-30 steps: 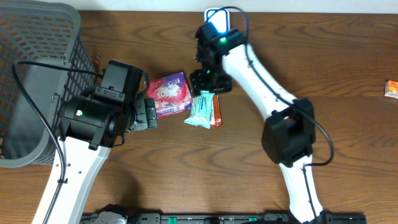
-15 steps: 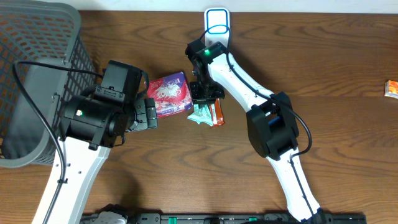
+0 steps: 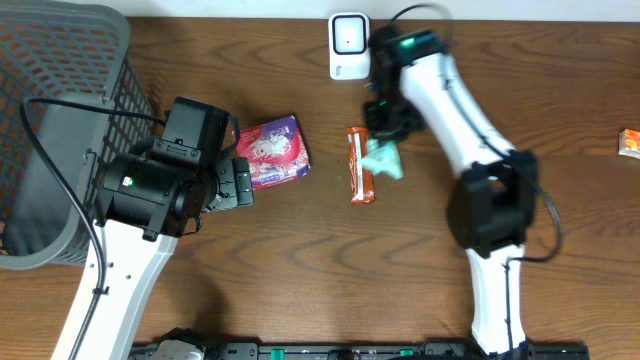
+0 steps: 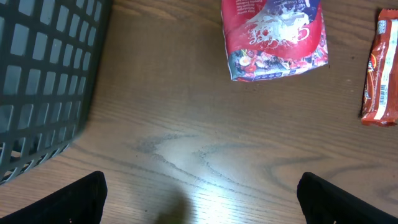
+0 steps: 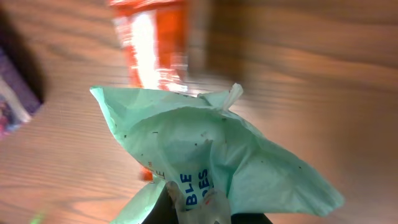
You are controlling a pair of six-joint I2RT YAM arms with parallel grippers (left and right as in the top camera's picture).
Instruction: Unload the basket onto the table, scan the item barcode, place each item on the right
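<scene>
The right claw (image 3: 380,138) is clamped on the green packet (image 3: 384,160), held up just beside the orange bar — pickup done, barcode not yet presented — while the left claw (image 4: 199,202) gapes empty.

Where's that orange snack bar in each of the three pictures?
Overhead: orange bar at centre, just left of the mint packet.
Left wrist: bar at the right edge.
Right wrist: bar at top, blurred, behind the packet.
Shared landmark: the purple pouch.
</scene>
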